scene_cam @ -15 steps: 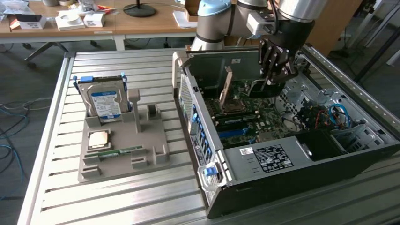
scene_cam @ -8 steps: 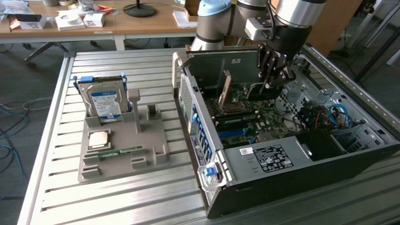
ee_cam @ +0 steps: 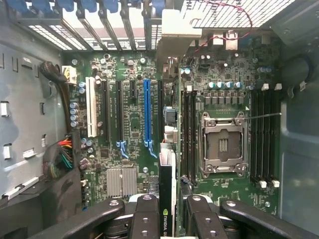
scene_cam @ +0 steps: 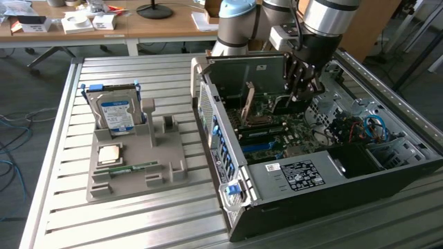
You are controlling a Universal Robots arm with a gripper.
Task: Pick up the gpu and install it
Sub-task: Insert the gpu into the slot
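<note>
Exterior view: the gripper [scene_cam: 299,96] reaches into the open computer case [scene_cam: 332,207], clenched on the gpu [scene_cam: 246,78], which is held upright over the motherboard [scene_cam: 270,148]. The wrist view adds the card's edge between the fingers [ee_cam: 144,219], near one blue slot [ee_cam: 147,114]. At the exterior view's left, a grey tray [scene_cam: 132,189] holds one hard drive [scene_cam: 116,111], one processor [scene_cam: 111,154] and one memory stick [scene_cam: 128,168].

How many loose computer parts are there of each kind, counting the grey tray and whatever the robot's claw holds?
hard drive: 1
processor chip: 1
memory stick: 1
gpu, clamped in the gripper: 1
Total: 4
</note>
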